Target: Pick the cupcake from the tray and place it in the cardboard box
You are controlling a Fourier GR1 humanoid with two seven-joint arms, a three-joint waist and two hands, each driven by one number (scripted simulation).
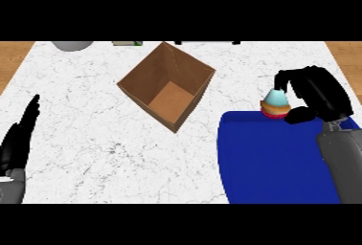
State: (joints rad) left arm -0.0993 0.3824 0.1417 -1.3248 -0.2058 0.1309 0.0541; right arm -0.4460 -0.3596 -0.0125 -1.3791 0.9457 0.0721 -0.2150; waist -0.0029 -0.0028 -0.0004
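Right robot hand (pixel 316 93) curled around cupcake (pixel 276 103) at tray (pixel 276 162) edge, left robot hand (pixel 20 136) flat, fingers straight.

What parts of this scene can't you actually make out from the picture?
- Head view: whether the right hand touches the cupcake; its fingers overlap the cupcake's right side.
- The grey round object and the small items beside it, cut off by the top edge.
- The blue tray, running out at the bottom, with the right forearm over its right side.
- The left hand, partly cut off at the left edge.
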